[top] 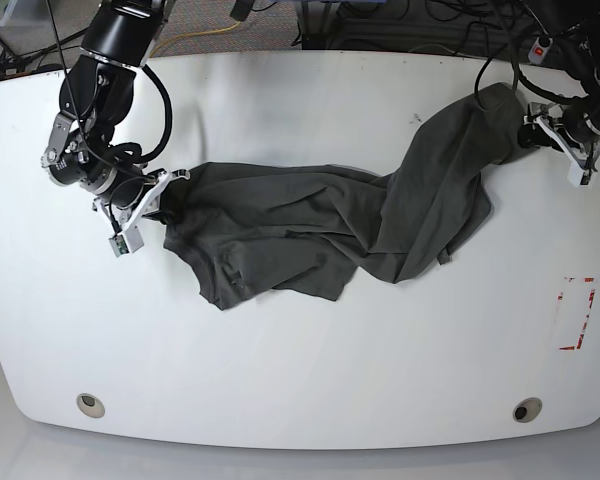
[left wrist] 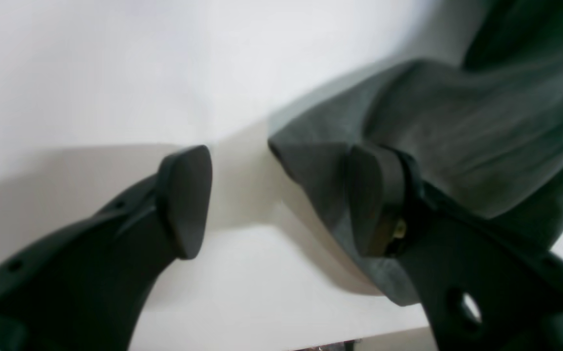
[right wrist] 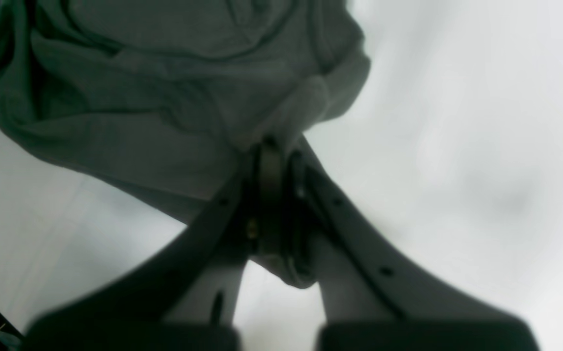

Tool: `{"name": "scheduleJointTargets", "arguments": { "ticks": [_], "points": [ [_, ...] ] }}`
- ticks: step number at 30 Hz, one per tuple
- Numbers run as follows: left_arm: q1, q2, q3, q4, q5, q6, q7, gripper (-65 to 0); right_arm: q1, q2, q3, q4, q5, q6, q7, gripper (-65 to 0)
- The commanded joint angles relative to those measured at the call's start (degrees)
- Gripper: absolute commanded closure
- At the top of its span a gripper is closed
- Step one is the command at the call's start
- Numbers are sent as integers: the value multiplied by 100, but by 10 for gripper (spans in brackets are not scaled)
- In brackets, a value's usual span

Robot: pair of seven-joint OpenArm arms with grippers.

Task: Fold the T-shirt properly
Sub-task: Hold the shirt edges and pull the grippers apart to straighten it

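The dark grey-green T-shirt (top: pixel 310 225) lies rumpled and stretched across the white table (top: pixel 300 400), from the left side up to the back right. At its left end my right gripper (top: pixel 166 196) is shut on a bunched edge; the wrist view shows the cloth (right wrist: pixel 164 97) pinched between the closed fingertips (right wrist: pixel 272 148). My left gripper (top: pixel 528 124) is at the shirt's far right end. There its jaws (left wrist: pixel 281 200) stand open, with a fold of the shirt (left wrist: pixel 456 136) resting against the right finger (left wrist: pixel 374 200), and the left finger (left wrist: pixel 186 200) is bare over the table.
A red-outlined rectangle (top: pixel 577 313) is marked on the table at the right. Two round holes (top: pixel 91 404) (top: pixel 525 410) sit near the front edge. Cables (top: pixel 420 30) run along the back edge behind the table.
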Motion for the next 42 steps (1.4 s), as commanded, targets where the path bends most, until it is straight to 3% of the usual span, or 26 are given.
{"name": "scheduleJointTargets", "arguments": {
  "ticks": [1, 16, 37, 39, 42],
  "points": [
    [-38, -106, 3, -4, -92, -8, -60, -407, 92, 59, 17, 97, 107, 40, 93, 0],
    [-11, 43, 557, 5, -83, -8, -16, -403, 92, 50, 17, 97, 115, 40, 75, 0],
    [463, 25, 565, 14, -57, -8, -16, -397, 136, 41, 17, 97, 115, 40, 75, 0],
    [463, 25, 574, 14, -57, -8, -16, -354, 136, 41, 17, 97, 115, 40, 75, 0],
    [463, 17, 671, 14, -48, -8, -16, -208, 136, 32, 17, 97, 115, 40, 75, 0]
  ]
}}
